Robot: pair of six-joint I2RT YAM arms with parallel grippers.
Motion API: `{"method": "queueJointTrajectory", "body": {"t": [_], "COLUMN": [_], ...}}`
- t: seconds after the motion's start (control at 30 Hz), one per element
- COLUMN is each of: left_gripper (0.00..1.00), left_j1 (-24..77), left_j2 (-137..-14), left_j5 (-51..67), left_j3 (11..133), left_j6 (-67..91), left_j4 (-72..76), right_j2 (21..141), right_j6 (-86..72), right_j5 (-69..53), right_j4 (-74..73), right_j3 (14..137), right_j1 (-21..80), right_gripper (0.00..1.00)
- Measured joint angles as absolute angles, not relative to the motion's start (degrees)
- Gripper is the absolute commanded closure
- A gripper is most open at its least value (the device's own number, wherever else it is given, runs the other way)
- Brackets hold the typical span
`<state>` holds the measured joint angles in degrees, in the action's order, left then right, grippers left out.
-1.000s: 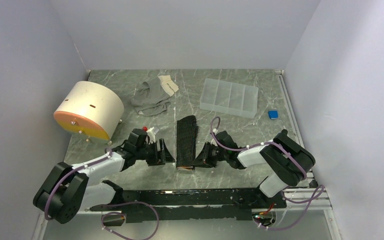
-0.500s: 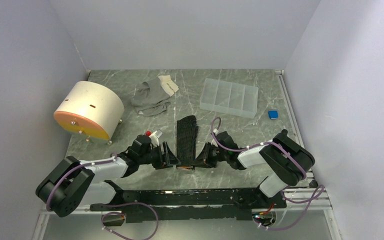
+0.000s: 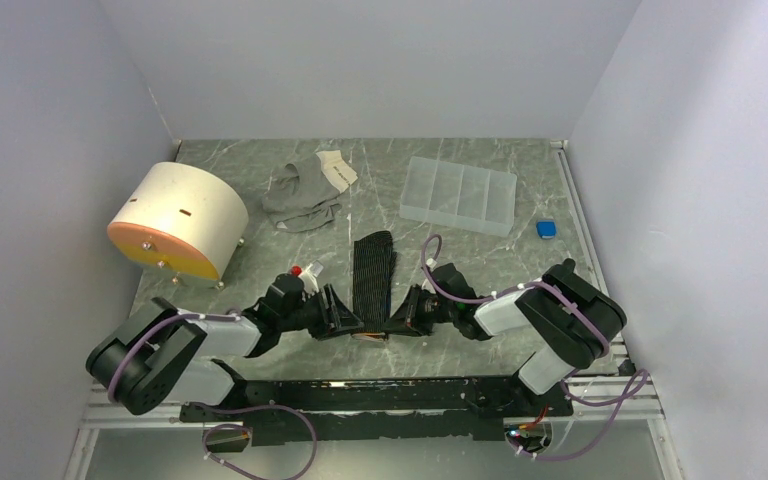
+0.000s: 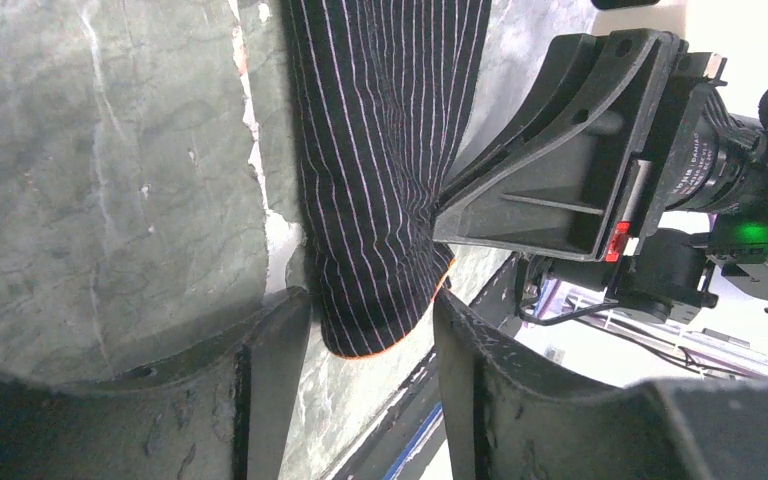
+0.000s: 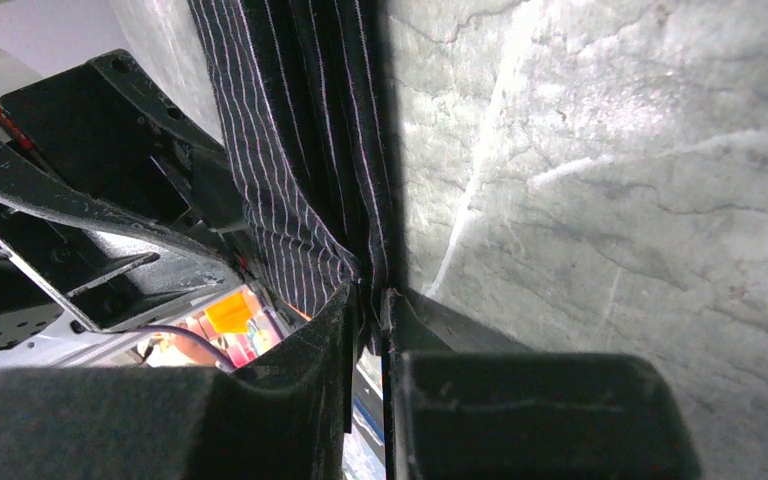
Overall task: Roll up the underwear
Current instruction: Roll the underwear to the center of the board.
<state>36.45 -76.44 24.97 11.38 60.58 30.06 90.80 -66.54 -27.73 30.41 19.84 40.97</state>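
While the right pincer (image 5: 368,300) is staying clamped on the near right edge of the underwear (image 3: 373,280), the left pincer (image 4: 370,320) is moving in from the left and narrowing, its jaws still apart and straddling the near end. That is setting up a two-sided grip, so the rolling is probably only about to begin. The underwear is lying on the surface (image 3: 480,260) between the arms as a long, narrow folded band: soft black knit, thin pale pinstripes, orange-edged hem, against hard grey marbling.

Black pinstriped underwear (image 3: 372,280), long narrow strip, seemingly flat on table (image 3: 500,262).
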Motion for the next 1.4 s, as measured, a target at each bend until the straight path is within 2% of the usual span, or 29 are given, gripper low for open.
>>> {"method": "queueJointTrajectory", "body": {"t": [0.9, 0.97, 1.07, 1.23, 1.3, 1.4], "left_gripper": [0.60, 0.65, 0.76, 0.90, 0.93, 0.95], "left_j1": [38.5, 38.6, 38.7, 38.7, 38.8, 38.8], "left_j2": [-79.8, -80.0, -80.2, -79.9, -79.4, -78.8], "left_j5": [22.4, 22.4, 22.3, 22.3, 22.3, 22.2], "left_j3": [11.0, 11.1, 11.3, 12.2, 12.7, 13.5], "left_j6": [62.9, 62.8, 62.7, 62.0, 61.3, 59.9], "left_j4": [33.7, 33.8, 33.6, 31.4, 30.0, 27.8], "right_j2": [92.7, 92.7, 93.0, 92.9, 91.7, 88.9], "right_j6": [-67.3, -67.3, -67.3, -65.7, -63.6, -57.0], "right_j5": [-29.3, -29.3, -29.7, -31.1, -31.2, -28.6], "right_j4": [33.9, 33.9, 34.2, 33.3, 31.0, 23.0], "right_j3": [19.4, 19.4, 19.4, 20.6, 22.0, 25.5], "right_j1": [40.8, 40.8, 40.7, 40.6, 40.8, 41.3], "right_gripper": [0.92, 0.91, 0.86, 0.54, 0.50, 0.48]}}
